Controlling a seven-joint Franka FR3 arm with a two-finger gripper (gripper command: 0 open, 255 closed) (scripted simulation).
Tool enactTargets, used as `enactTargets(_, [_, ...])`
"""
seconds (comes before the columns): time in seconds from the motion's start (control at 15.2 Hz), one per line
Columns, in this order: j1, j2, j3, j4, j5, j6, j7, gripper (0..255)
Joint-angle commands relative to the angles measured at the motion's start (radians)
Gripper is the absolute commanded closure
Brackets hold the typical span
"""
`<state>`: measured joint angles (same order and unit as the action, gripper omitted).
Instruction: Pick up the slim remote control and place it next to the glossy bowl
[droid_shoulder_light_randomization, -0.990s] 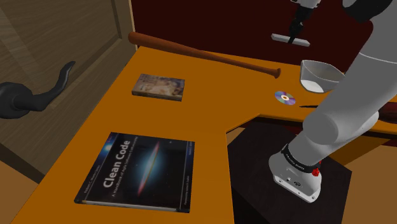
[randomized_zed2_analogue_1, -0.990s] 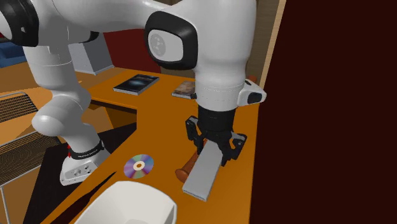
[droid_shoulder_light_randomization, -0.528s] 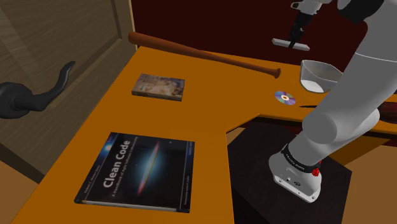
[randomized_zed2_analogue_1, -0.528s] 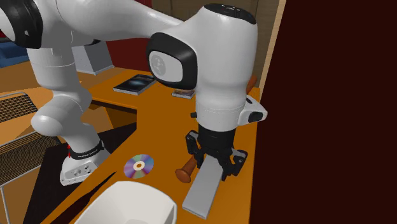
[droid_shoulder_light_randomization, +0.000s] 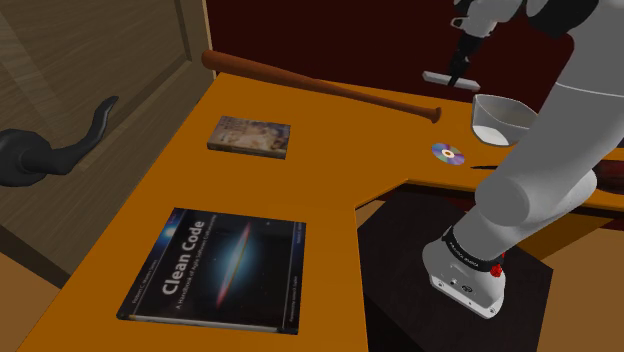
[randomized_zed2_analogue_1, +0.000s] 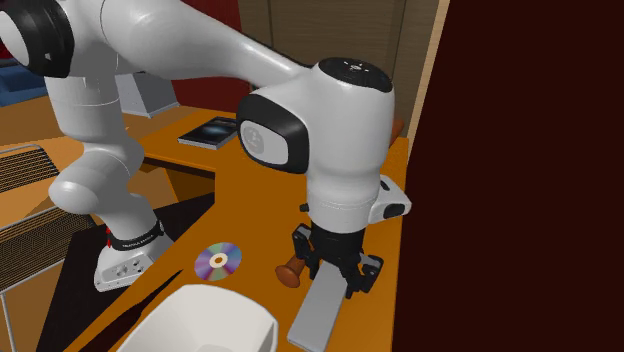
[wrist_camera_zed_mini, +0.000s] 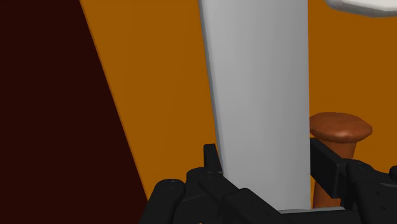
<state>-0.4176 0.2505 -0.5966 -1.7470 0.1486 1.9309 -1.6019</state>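
The slim remote control (droid_shoulder_light_randomization: 448, 80) is a long plain grey bar. My gripper (droid_shoulder_light_randomization: 460, 72) is shut on it near its middle and holds it level just above the orange table (droid_shoulder_light_randomization: 340, 170), beyond the bat's knob. In the second exterior view the remote (randomized_zed2_analogue_1: 322, 312) hangs under the gripper (randomized_zed2_analogue_1: 335, 282) by the table's right edge, a little right of the white glossy bowl (randomized_zed2_analogue_1: 205, 325). In the wrist view the black fingers (wrist_camera_zed_mini: 212, 158) clasp the remote (wrist_camera_zed_mini: 261, 95) from both sides. The bowl (droid_shoulder_light_randomization: 500, 118) stands just below the remote in the shoulder view.
A brown baseball bat (droid_shoulder_light_randomization: 300, 82) lies along the table's far edge, its knob (randomized_zed2_analogue_1: 290, 272) beside the remote. A CD (droid_shoulder_light_randomization: 448, 153) lies near the bowl. Two books (droid_shoulder_light_randomization: 220, 268) (droid_shoulder_light_randomization: 250, 135) rest farther along the table. The table edge (wrist_camera_zed_mini: 108, 95) drops off beside the remote.
My gripper has carried the remote lower and toward the bowl end of the table. The grip has stayed the same.
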Motion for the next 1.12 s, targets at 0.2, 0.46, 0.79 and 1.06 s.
enactTargets(0.2, [-0.002, 0.02, 0.006, -0.046, 0.015, 0.063, -0.008, 255])
enactTargets(0.46, [-0.005, 0.04, 0.011, -0.076, 0.03, 0.11, -0.018, 255])
enactTargets(0.79, [-0.011, 0.069, 0.019, -0.109, 0.051, 0.167, -0.032, 255])
enactTargets(1.06, [-0.017, 0.096, 0.028, -0.132, 0.07, 0.211, -0.044, 255])
